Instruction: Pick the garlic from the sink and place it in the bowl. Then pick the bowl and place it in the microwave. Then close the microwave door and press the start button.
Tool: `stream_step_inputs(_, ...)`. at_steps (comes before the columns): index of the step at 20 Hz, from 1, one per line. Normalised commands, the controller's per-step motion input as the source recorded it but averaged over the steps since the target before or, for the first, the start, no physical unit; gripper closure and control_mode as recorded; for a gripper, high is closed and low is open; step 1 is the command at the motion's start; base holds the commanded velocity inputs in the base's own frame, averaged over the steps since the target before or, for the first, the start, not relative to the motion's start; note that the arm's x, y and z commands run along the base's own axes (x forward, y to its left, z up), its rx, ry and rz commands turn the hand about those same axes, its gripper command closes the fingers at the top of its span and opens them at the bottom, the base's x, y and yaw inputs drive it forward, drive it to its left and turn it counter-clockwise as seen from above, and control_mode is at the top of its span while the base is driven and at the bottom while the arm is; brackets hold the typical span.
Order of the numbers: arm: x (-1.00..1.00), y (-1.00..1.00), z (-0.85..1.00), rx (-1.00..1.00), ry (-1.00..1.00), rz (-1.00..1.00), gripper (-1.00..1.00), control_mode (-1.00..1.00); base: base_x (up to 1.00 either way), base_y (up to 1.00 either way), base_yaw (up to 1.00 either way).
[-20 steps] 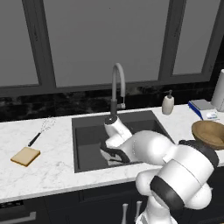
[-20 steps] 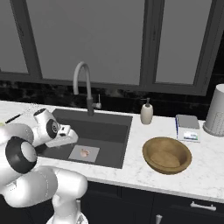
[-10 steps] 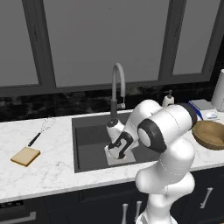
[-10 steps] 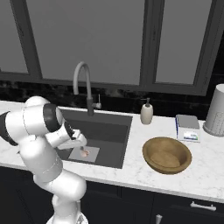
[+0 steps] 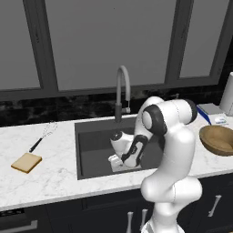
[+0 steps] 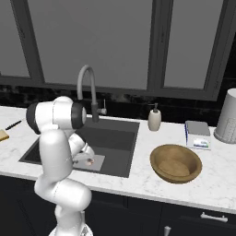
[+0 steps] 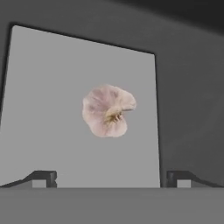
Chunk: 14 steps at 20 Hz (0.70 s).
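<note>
Fingertips low at five and seven o'clock in the hand view, spread wide with nothing between them: the end effector [image 7: 112,177] is open and looking straight down at the garlic [image 7: 108,111]. The bulb lies loose on the light grey plate [image 7: 52,109] at the bottom of the sink [image 6: 117,138], just above the middle of that view, toward twelve o'clock from the fingertips and still apart from them.

From the right base view, the garlic sits at roughly seven o'clock in the picture, close under the wrist, with the arm folded down into the basin. My read: this is the approach to the first pick. To do it well, the hand should centre the bulb between the two tips, then drop straight until they straddle its widest part before closing. The bulb is lumpy and round, so an off-centre squeeze could roll it across the smooth plate.

Further out on the tabletop, the wooden bowl [image 6: 176,162] waits empty at four o'clock, well apart from the sink. Beyond, the faucet [image 6: 87,90] arches at eleven o'clock; lift clear of it.
</note>
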Motion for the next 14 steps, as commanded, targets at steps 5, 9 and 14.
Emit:
stream_step_inputs(5, 0.52, -0.02, -0.25, 0.00, -0.08, 0.00, -1.00, -1.00, 0.00, 0.00, 0.00)
stream_step_inputs(9, 0.49, -0.04, -0.30, 0.00, -0.07, 0.00, -1.00, -1.00, 0.00, 0.00, 0.00)
stream_step_inputs(14, 0.46, 0.00, -0.31, 0.00, -0.04, 0.00, -1.00, -1.00, 0.00, 0.00, 0.00)
